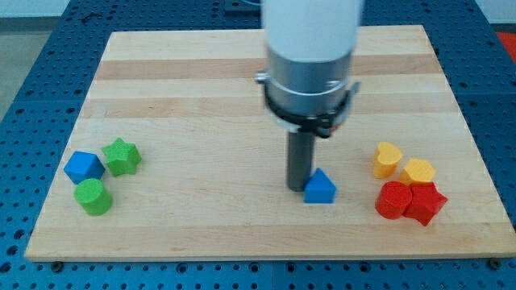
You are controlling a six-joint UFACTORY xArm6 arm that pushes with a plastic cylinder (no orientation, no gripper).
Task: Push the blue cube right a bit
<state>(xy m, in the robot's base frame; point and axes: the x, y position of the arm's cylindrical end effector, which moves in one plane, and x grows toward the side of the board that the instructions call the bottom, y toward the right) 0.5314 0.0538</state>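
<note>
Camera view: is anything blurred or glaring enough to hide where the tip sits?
Camera view: even, soft lighting, no glare on the board; the arm housing is slightly blurred and overexposed; my tip shows clearly, just left of the small blue block, with faint shadows under the blocks.

My arm (pixel 311 48) comes down from the view's top, a broad white housing over a grey collar with a dark ring below it. From that ring the straight dark rod (pixel 301 157) hangs upright. My tip (pixel 300 188) sits at the rod's lower end, low in the view and a little right of its middle.
</note>
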